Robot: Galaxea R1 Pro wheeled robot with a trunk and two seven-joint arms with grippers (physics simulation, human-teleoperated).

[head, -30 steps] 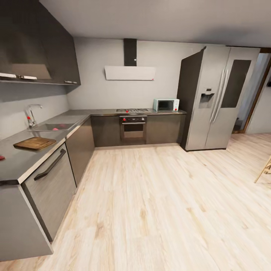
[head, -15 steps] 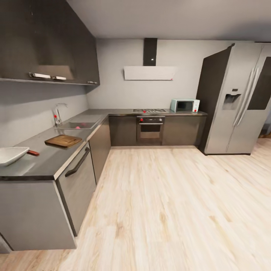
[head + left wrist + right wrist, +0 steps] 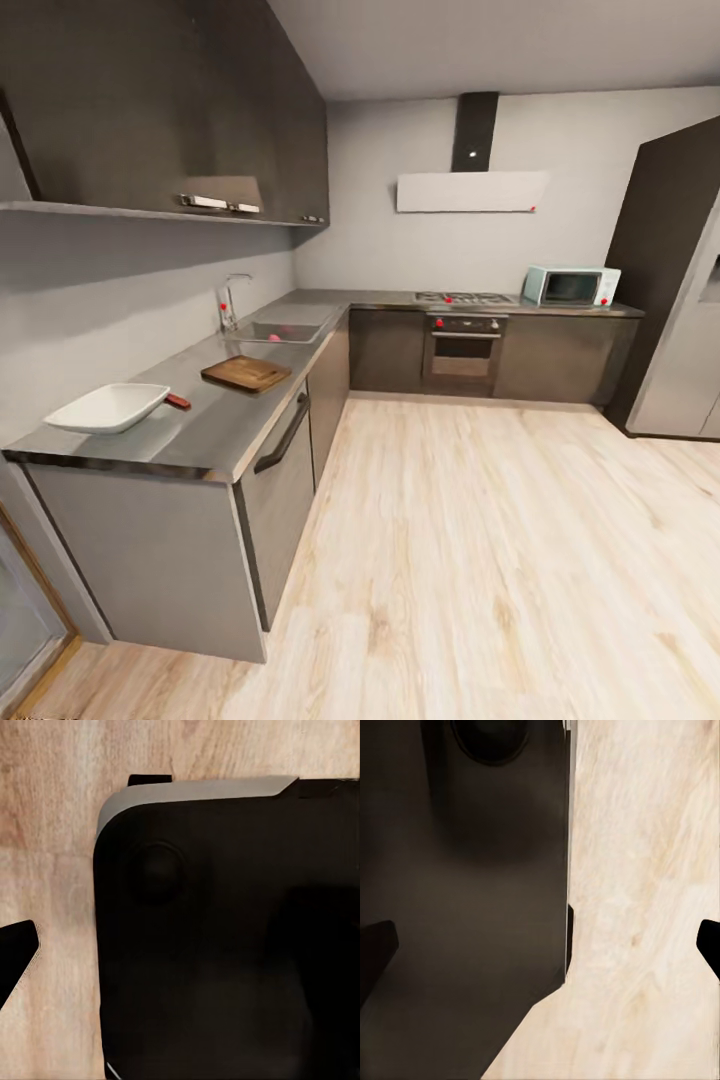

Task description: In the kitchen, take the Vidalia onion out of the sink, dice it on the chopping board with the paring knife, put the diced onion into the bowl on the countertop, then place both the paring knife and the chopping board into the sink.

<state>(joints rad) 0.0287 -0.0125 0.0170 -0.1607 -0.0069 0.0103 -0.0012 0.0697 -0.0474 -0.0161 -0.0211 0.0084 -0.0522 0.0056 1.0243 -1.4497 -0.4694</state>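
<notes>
- Grey, metallic-looking countertop (image 3: 215, 425) is running along the left wall, from near me away toward the far corner; this surface is carrying everything I am after.
- The white bowl (image 3: 108, 407) is sitting at the near end of the surface, with the reddish end of the paring knife (image 3: 177, 402) poking out at its right rim.
- The chopping board (image 3: 246, 374) is lying farther along, between the bowl and the sink (image 3: 280, 332), its long axis roughly across the surface.
- A small pinkish spot is showing in the sink under the faucet (image 3: 230, 301); I judge it to be the onion, though it is too small to be sure.
- I am looking at light wooden floor (image 3: 652, 907) and my own dark base in both wrist views.
- My right gripper (image 3: 540, 945) is standing wide, its fingertips at opposite edges of its view; one left fingertip (image 3: 16, 956) is showing, so I cannot tell that gripper's state.
- The sink is lying ahead and to my left, well apart from both arms; I judge the left arm the nearer one, and driving closer comes first.
</notes>
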